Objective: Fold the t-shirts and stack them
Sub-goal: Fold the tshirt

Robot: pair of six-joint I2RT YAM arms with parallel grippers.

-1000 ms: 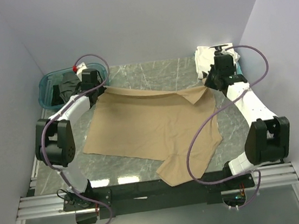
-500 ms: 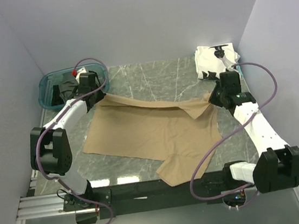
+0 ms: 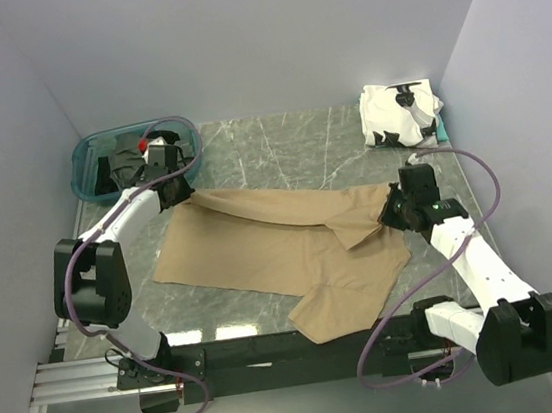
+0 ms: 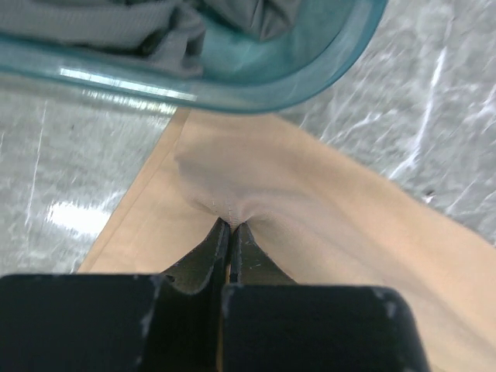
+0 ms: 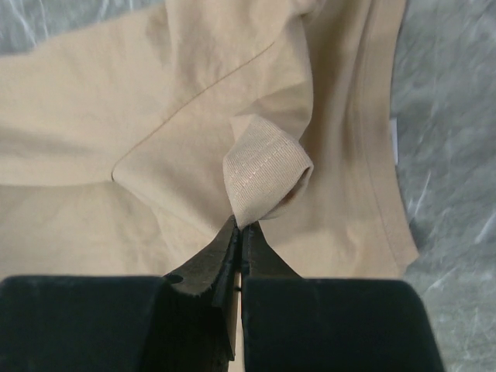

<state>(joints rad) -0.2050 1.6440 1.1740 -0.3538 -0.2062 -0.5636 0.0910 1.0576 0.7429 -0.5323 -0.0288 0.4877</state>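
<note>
Marbled surface [image 3: 279,146] carries the tan t-shirt [image 3: 262,254], spread flat at its middle. Left fingers [image 4: 203,260] pinch its far-left corner shut; right fingers [image 5: 203,267] clamp its far-right edge. The first fold seems in hand; next, both should carry that edge evenly toward the near hem.

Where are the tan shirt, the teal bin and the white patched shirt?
Tan cloth t-shirt [image 3: 261,249], top view, flat middle.
Teal plastic bin [image 3: 85,161], top view, left wall.
White black-patched cloth shirt [image 3: 391,114], top view, white middle.

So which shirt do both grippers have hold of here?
The tan t-shirt, spread mid-table: left gripper and right gripper each pinch a fold of it. The white black-patched shirt lies far right; the dark shirts are in the teal bin.
</note>
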